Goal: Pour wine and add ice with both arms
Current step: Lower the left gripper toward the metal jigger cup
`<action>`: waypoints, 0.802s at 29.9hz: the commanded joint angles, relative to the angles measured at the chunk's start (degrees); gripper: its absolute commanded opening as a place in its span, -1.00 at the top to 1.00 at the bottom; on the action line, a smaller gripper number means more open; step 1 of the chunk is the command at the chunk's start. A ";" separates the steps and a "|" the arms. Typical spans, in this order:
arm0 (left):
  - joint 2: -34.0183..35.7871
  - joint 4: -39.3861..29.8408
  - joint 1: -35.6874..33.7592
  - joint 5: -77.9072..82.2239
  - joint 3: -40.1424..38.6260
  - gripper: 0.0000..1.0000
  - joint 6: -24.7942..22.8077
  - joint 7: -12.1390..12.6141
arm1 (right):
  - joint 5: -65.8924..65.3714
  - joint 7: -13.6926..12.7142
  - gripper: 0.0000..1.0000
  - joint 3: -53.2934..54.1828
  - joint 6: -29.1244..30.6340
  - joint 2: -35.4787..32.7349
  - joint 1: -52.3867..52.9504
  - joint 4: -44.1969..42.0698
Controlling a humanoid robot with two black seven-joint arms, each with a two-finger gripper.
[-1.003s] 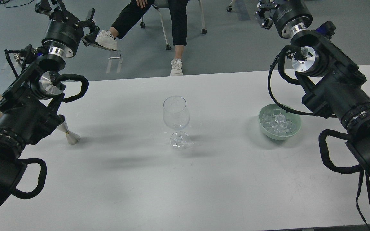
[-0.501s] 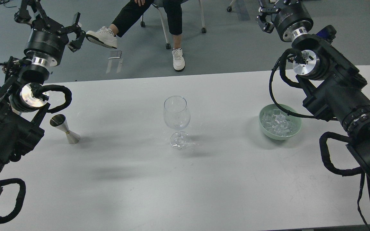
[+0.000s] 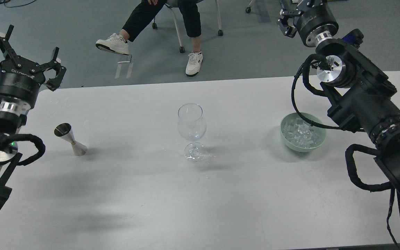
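Left gripper (image 3: 21, 57) spread; ice (image 3: 302, 134) fills bowl (image 3: 285, 139).

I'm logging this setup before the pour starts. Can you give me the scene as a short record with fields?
table: white table, seen from the head view
wine glass: wine glass upright near the middle, looks empty
measuring cup: metal measuring cup standing left of the glass
bowl: green bowl right of the glass
ice: ice heaped inside the bowl
left gripper: left gripper raised, fingers spread, holding nothing
right gripper: right gripper raised beyond the table's far edge, partly cut off, state unclear
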 commanded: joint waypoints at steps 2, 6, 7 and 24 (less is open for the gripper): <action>-0.20 -8.13 11.22 -2.96 -4.98 -0.96 0.48 0.85 | 0.00 0.08 -1.00 0.04 -0.05 0.01 -0.66 0.05; -0.56 -12.36 17.65 -3.14 -8.15 -0.96 0.48 0.94 | 0.00 0.08 -1.00 0.04 -0.05 0.10 -0.66 0.05; -0.56 -14.37 20.45 -3.23 -9.20 -0.96 0.31 1.03 | -0.08 0.08 -1.00 -0.04 -0.05 0.10 -0.66 -0.04; -7.66 -20.01 33.66 -13.16 -13.08 -0.81 0.48 6.74 | -0.17 0.17 -1.00 -0.04 -0.13 -0.96 -2.86 0.05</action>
